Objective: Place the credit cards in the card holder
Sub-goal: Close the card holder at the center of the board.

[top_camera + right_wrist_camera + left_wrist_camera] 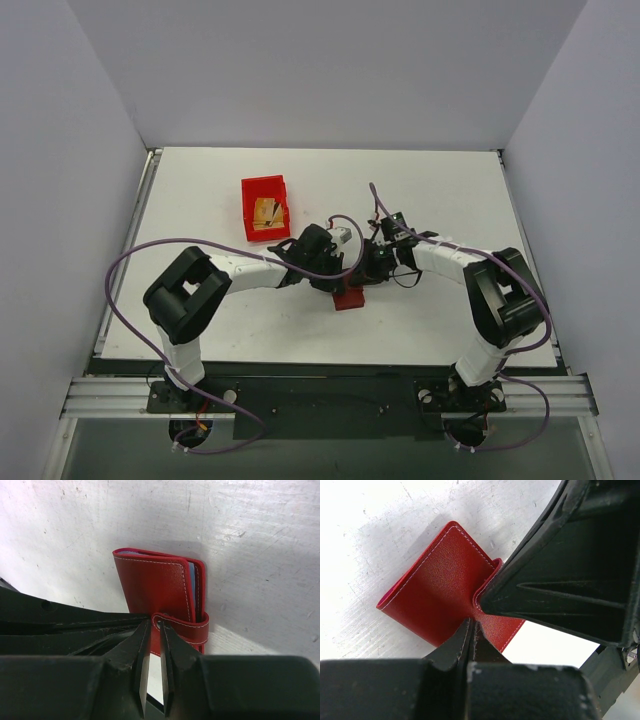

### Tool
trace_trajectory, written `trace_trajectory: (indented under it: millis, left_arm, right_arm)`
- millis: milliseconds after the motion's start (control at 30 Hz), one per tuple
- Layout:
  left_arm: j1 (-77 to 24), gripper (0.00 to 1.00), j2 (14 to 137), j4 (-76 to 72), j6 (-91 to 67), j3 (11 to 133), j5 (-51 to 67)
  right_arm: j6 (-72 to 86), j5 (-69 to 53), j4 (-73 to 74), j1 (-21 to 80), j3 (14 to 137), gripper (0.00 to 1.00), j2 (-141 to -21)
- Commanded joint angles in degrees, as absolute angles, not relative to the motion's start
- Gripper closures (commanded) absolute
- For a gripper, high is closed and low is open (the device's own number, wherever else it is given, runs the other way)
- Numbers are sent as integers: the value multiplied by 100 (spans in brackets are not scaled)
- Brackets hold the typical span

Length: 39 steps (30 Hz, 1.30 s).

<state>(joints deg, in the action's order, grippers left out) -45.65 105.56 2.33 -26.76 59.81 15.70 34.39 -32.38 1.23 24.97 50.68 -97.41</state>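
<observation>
No words or numbers can be read anywhere; any print on the credit cards (266,212) seems too small to tell

The card holder (349,298) lies on the table (430,200), near the middle and a little toward the front. The left gripper (471,626) reaches it from the left side, and the right gripper (151,625) reaches it from the right. Their tips meet right at the card holder. The tab (182,626) of the card holder sits between the right gripper's tips. The bin (247,200) stands behind and to the left, well apart. The credit cards (267,213) lie in the bin.
</observation>
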Motion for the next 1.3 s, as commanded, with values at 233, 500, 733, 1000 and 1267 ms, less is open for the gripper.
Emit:
trace_trajectory:
  millis: [233, 500, 733, 1000, 1267]
  left_arm:
    - [-4518, 100, 10591, 325, -2593, 5854, 1494]
    - [-4526, 100, 10600, 325, -2602, 5871, 1503]
    - [-4509, 100, 10608, 316, -2602, 5880, 1494]
    - [-4517, 100, 10617, 299, -2593, 5871, 1512]
    - [-4500, 100, 10617, 299, -2602, 5871, 1521]
  right_arm:
    - [3243, -2839, 545, 2637, 5326, 90, -9756]
    - [3129, -2575, 756, 2742, 5440, 91, -9800]
    - [3050, -2382, 931, 2821, 5555, 91, -9870]
    - [2971, -2259, 1090, 2944, 5651, 91, -9993]
    - [2935, -2031, 1283, 3050, 5801, 92, -10142]
